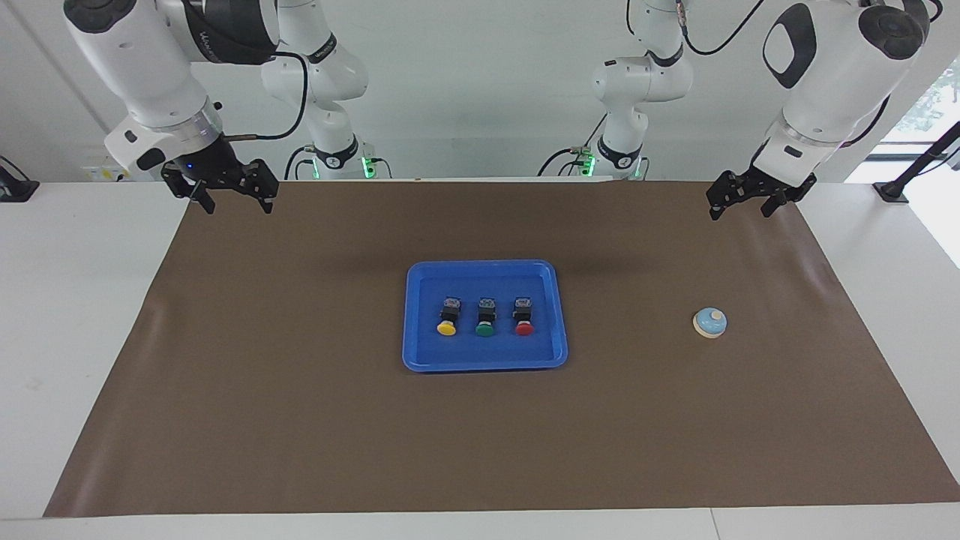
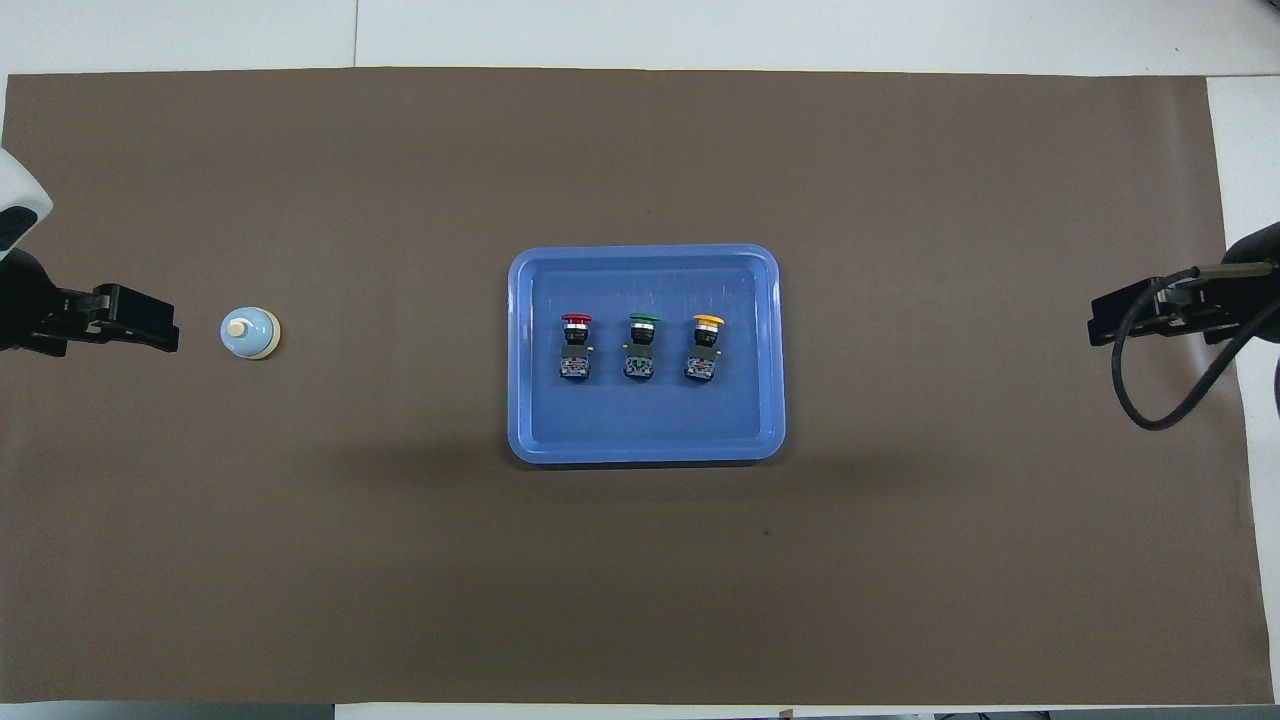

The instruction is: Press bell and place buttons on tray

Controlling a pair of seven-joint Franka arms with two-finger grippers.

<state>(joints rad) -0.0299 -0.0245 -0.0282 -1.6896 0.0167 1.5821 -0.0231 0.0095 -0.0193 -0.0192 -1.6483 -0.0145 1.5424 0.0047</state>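
The left end effector (image 1: 739,202) hung in the air with its fingers spread wide, holding nothing and touching nothing. It was over the brown mat (image 1: 300,420) at the left arm's end of the desk (image 1: 75,300), well apart from the tray (image 1: 559,315), which serves here as the landmark. The right end effector (image 1: 232,199) was likewise spread wide and empty, raised over the mat's edge at the right arm's end of the desk, also well apart from the tray. Both arms waited.

The tray lay in the middle of the mat, midway between the two end effectors. Inside it the three buttons lay in a row on their sides, apart from one another, their round caps pointing away from the robots. The yellow button (image 1: 448,317) lay toward the right arm's end of the tray, the green button (image 1: 485,318) in the middle, and the red button (image 1: 523,316) toward the left arm's end.

The bell (image 1: 709,322) stood upright on the mat, well apart from the tray toward the left arm's end of the desk, untouched by either end effector.
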